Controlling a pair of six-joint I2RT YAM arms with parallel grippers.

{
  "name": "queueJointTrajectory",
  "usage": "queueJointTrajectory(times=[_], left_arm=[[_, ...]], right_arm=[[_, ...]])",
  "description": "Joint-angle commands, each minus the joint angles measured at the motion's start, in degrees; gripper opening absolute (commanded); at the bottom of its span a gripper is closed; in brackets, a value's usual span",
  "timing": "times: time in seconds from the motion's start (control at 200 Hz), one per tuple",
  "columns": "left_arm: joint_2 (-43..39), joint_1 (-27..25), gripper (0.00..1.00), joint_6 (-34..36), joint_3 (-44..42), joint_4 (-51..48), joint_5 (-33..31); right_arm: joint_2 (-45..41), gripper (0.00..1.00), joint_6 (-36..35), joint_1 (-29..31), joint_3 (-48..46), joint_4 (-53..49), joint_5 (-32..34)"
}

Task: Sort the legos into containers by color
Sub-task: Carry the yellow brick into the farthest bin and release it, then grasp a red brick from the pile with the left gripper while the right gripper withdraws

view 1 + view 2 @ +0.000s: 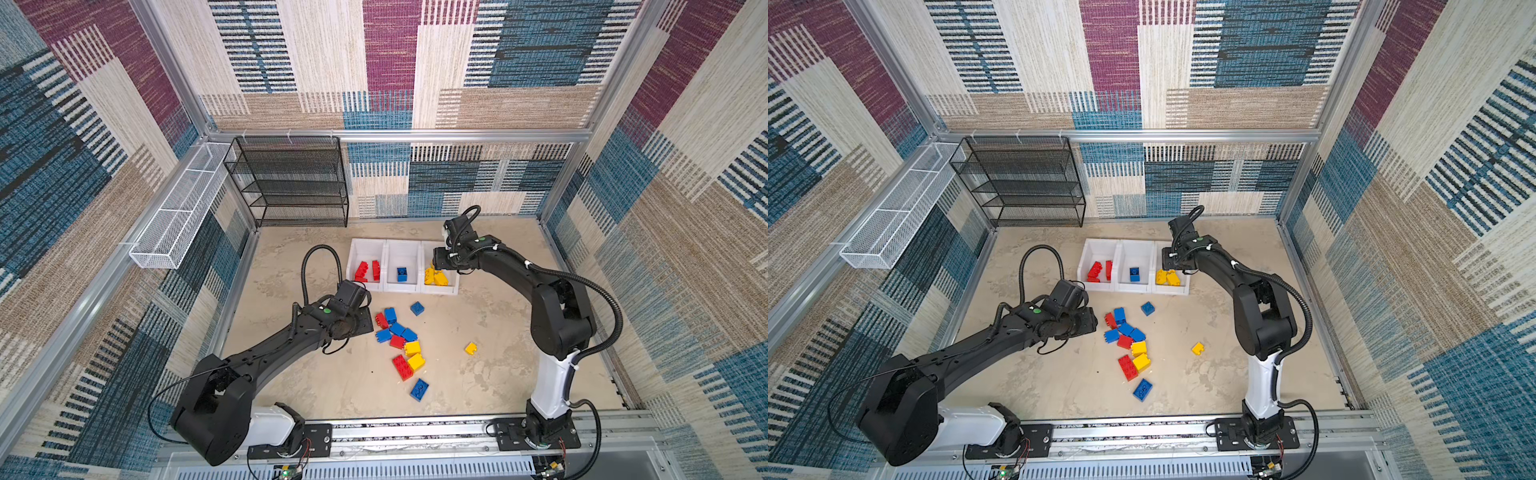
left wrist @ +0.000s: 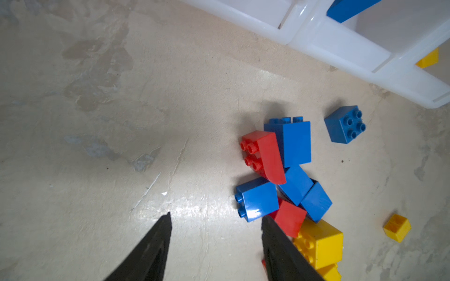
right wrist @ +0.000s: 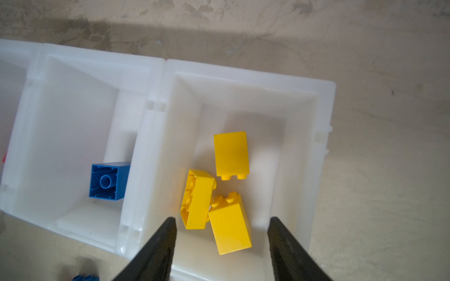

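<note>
The white containers (image 1: 402, 249) stand in a far row, each with some sorted pieces inside. Nearer lie the loose legos (image 1: 397, 341) in a heap. My right gripper (image 3: 221, 219) hangs over the rightmost container, fingers apart and empty. My left gripper (image 2: 215, 219) is just left of the heap, fingers also spread and empty.

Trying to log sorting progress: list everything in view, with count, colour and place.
bins: three, white, row toward back
binned red bricks: at least two, red, left-end bin
binned blue brick: one, blue, middle bin
binned yellow bricks: three, yellow, right-end bin
loose blue bricks: six, blue, table before bins
loose red bricks: three, red, table cluster
loose yellow bricks: three, yellow, two in cluster, one apart
mesh shelf: one, black, back corner
wire basket: one, white, side wall
left fingers: two, black, open beside cluster
right fingers: two, black, open above right-end bin
</note>
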Motion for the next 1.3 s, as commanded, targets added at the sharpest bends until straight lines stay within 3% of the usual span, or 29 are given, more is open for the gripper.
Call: queueJointTrajectory(times=[0.0,0.396,0.561,0.871,1.292], left_arm=[[1.0,-0.3,0.64,1.1,1.3,0.5,-0.2],[8.3,-3.5,0.65,1.7,6.7,0.7,0.2],[12.5,-3.6,0.59,-0.4,8.8,0.3,0.8],[19.1,-3.8,0.58,1.1,12.3,0.1,2.3],[21.1,-4.3,0.43,2.8,12.5,-0.8,0.9]], right_arm=[[-2.3,0.63,1.0,0.1,-1.6,1.5,-0.1],[-8.9,0.63,0.7,0.2,-8.6,2.7,-1.1],[-11.5,0.63,1.5,0.2,-11.7,3.7,-1.9],[-16.0,0.63,2.5,0.1,-17.6,4.2,-1.4],[-18.8,0.63,3.3,0.1,-19.8,4.5,-0.6]])
